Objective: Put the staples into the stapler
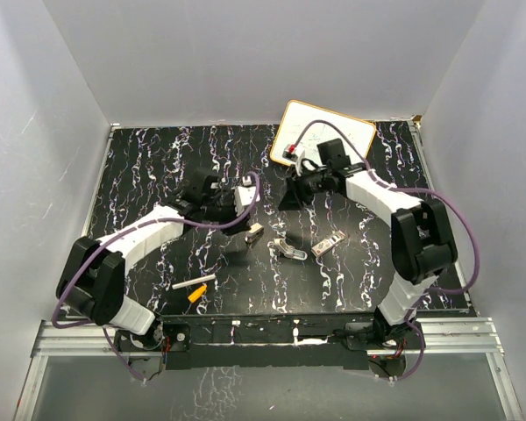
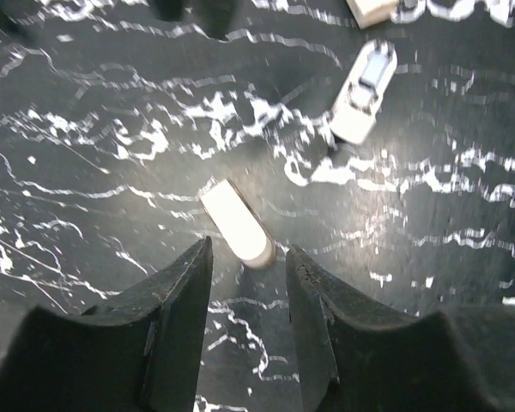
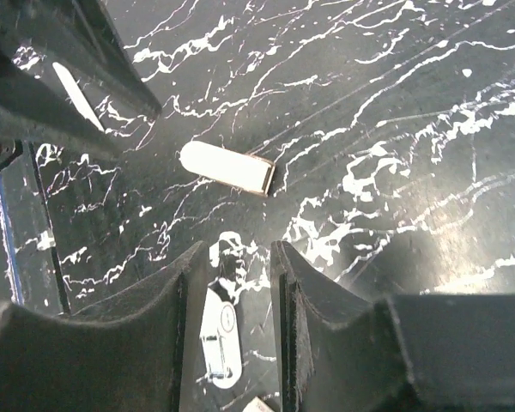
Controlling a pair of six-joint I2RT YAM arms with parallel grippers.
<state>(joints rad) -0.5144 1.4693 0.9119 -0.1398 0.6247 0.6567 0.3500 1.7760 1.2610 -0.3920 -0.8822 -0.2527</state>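
Observation:
The stapler (image 1: 289, 250), small and white-grey with its two halves hinged apart, lies on the black marbled table (image 1: 158, 175) between the arms. It shows at the upper right of the left wrist view (image 2: 363, 91) and between the right fingers, on the table below them, in the right wrist view (image 3: 221, 336). A small white rounded piece (image 1: 255, 231) lies to its left, just ahead of my open, empty left gripper (image 2: 247, 251), and also shows in the right wrist view (image 3: 227, 167). My right gripper (image 3: 238, 249) is open and empty, hovering behind the stapler (image 1: 291, 198).
A beige-white small piece (image 1: 328, 245) lies right of the stapler. A white stick (image 1: 194, 283) and an orange piece (image 1: 196, 296) lie near the front left. A white board (image 1: 326, 133) rests at the back behind the right arm. Grey walls enclose the table.

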